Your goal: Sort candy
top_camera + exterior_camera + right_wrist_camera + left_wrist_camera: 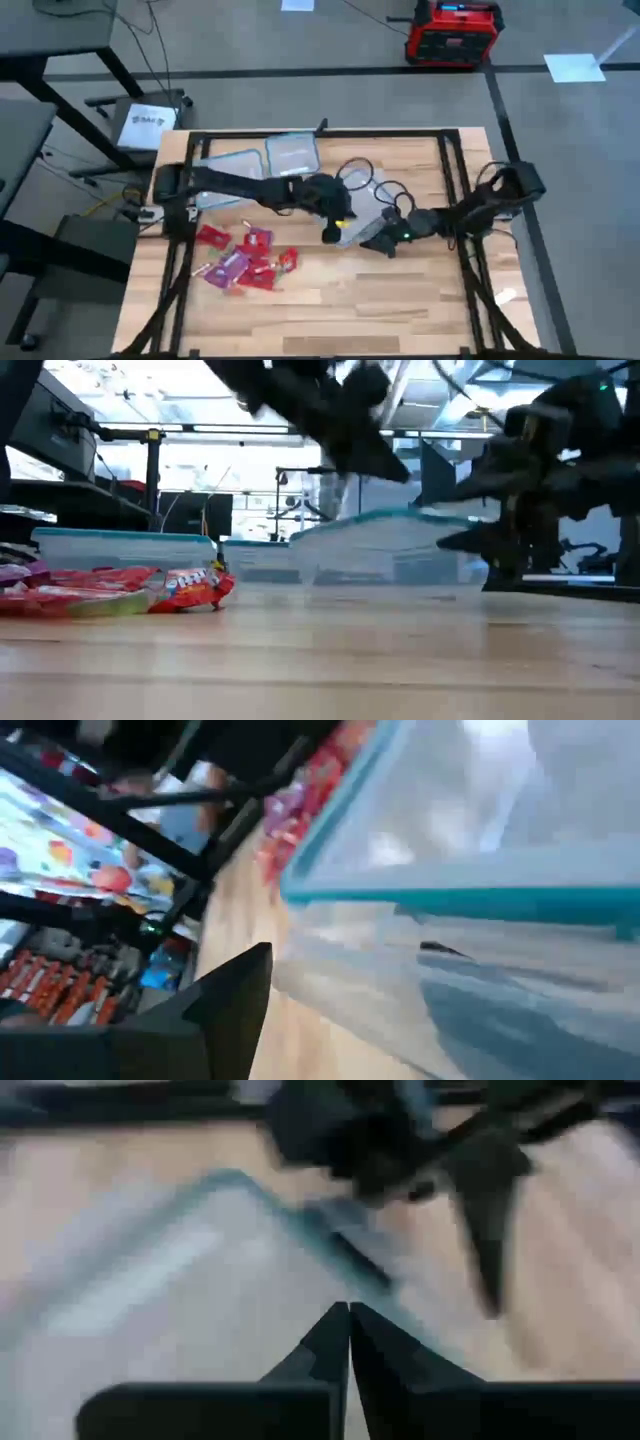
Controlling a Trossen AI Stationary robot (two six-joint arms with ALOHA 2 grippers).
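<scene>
The candy [243, 262] is a pile of red, pink and magenta wrapped pieces lying on the table at the near left; it also shows in the low view [190, 588]. A clear tub with a bluish rim [365, 222] stands mid-table. My left gripper [332, 234] is shut and hangs above that tub [200, 1260], clear of it, with nothing held. My right gripper [380, 240] is open at the tub's right end. In the low view one finger shows above and one below the rim [440, 518]. My left gripper touches nothing. My right gripper comes at the tub's right end about level, from the table's right. One finger [235, 1000] shows beside the tub's clear wall [420, 990]. I cannot tell whether either finger touches the tub.
Two more clear tubs [228, 166] [293, 154] lie at the far left of the table. A black frame [450, 180] runs round the tabletop. Bare wood [400, 300] lies along the near edge.
</scene>
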